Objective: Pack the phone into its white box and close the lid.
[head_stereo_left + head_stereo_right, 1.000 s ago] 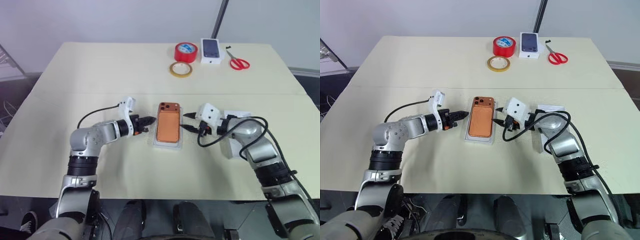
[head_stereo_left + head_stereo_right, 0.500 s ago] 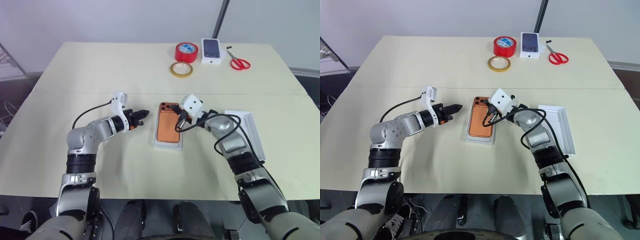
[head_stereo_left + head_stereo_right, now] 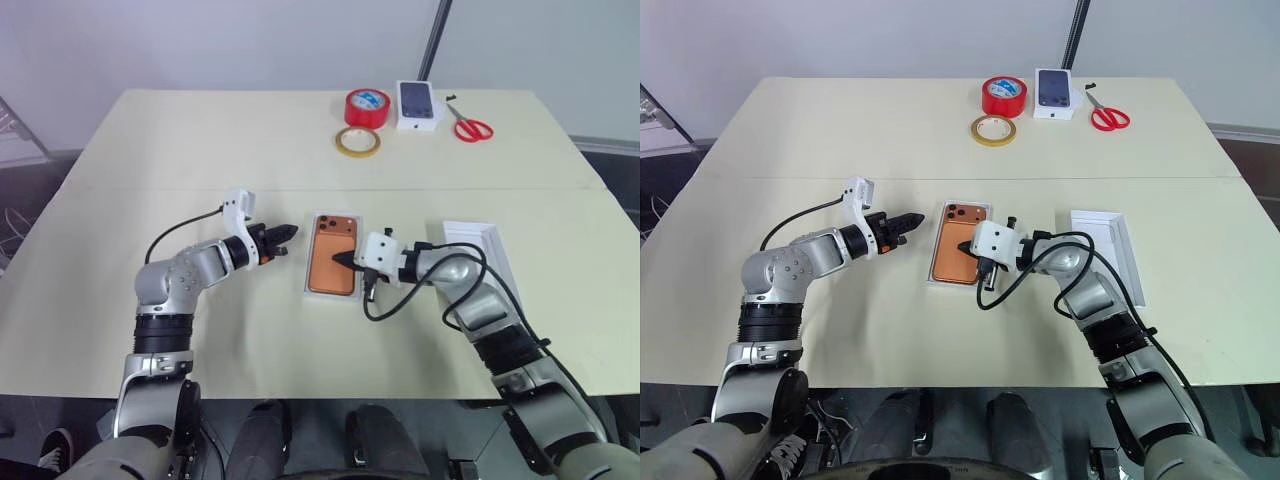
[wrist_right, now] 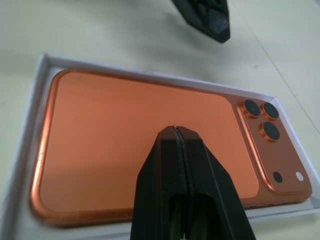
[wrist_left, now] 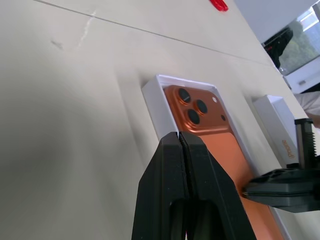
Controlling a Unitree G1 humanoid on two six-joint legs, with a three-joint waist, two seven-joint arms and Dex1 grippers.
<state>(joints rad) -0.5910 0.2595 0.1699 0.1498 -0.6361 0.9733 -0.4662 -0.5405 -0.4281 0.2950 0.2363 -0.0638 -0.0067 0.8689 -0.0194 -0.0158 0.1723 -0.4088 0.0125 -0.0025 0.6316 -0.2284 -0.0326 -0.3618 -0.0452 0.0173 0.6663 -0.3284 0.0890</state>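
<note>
The copper-orange phone (image 3: pixel 330 268) lies camera side up inside the open white box (image 3: pixel 311 290) at the table's middle. The box's lid (image 3: pixel 476 238) rests upside down on the table to the right, partly behind my right forearm. My right gripper (image 3: pixel 339 257) is shut with nothing in it, its tip over the phone's (image 4: pixel 125 125) back near mid-length; I cannot tell whether it touches. My left gripper (image 3: pixel 289 232) is shut and empty, a short way left of the box's far corner. The left wrist view shows the phone's camera cluster (image 5: pixel 196 106).
At the far edge lie a red tape roll (image 3: pixel 368 106), a tan tape ring (image 3: pixel 358 141), a small white carton printed with a phone picture (image 3: pixel 418 104) and red scissors (image 3: pixel 468 126). A seam runs across the tabletop beyond the box.
My right gripper has gone from open to shut and swung left and down from beside the box onto the phone, uncovering the lid. The left gripper has drawn back a little to the left.
</note>
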